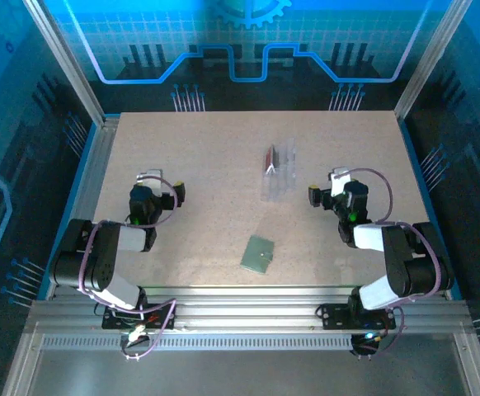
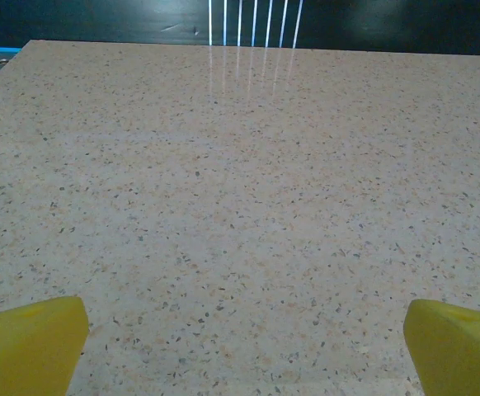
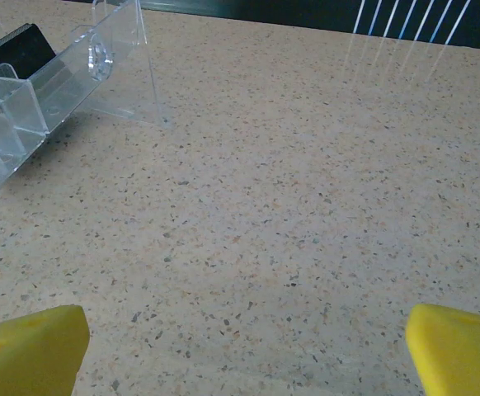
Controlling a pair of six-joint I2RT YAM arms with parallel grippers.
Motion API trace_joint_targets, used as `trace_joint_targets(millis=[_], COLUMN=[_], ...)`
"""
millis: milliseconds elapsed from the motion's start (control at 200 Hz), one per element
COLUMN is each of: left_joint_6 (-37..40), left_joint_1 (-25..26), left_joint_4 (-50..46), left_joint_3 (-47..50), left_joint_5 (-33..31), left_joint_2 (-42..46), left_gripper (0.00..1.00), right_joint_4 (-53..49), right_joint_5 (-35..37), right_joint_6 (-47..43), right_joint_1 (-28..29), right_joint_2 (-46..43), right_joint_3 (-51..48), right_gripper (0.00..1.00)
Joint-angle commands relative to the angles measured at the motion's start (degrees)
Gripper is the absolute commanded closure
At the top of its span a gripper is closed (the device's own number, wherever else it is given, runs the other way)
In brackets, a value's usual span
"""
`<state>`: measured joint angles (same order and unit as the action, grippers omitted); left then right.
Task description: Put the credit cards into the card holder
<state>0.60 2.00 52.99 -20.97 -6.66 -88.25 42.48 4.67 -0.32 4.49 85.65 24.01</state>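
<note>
Two grippers are spread wide above the table (image 1: 182, 148): the left gripper (image 2: 240, 351) at mid-left of the top view, the right gripper (image 3: 244, 351) at mid-right. Between them, at lower centre, the green card holder (image 1: 258, 253) lies flat. Above it, a clear plastic stand (image 1: 278, 173) holds a red card (image 1: 270, 158). A black card (image 3: 13, 49) shows at the stand in the upper left of the right wrist view.

Speckled stone-look table (image 2: 248, 214), smooth with a faint sheen. Ahead and left of the right gripper (image 3: 244, 355) is a clear, glossy, hard plastic stand (image 3: 50, 91). The gripper's yellow fingertips (image 3: 25, 351) look matt. The pale green card holder (image 1: 258, 253) is slightly shiny.
</note>
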Motion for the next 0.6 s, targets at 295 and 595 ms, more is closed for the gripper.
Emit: trace_joint_targets(millis=[295,595], left_joint_6=[1.33,-0.15], left_joint_1=[0.37,-0.84], left_joint_4=[1.78,-0.59], left_joint_3=[0.14,-1.12], left_joint_5=[-0.66,0.14], left_joint_2=[-0.57,-0.52], left_gripper=[0.01,0.01], right_joint_4=[0.68,0.37], right_joint_5=[0.91,-0.18], right_joint_6=[-0.73,-0.53], right_joint_1=[0.25,-0.22], right_joint_2=[0.40,0.40], right_joint_3=[0.70,0.86], right_gripper=[0.00,0.00])
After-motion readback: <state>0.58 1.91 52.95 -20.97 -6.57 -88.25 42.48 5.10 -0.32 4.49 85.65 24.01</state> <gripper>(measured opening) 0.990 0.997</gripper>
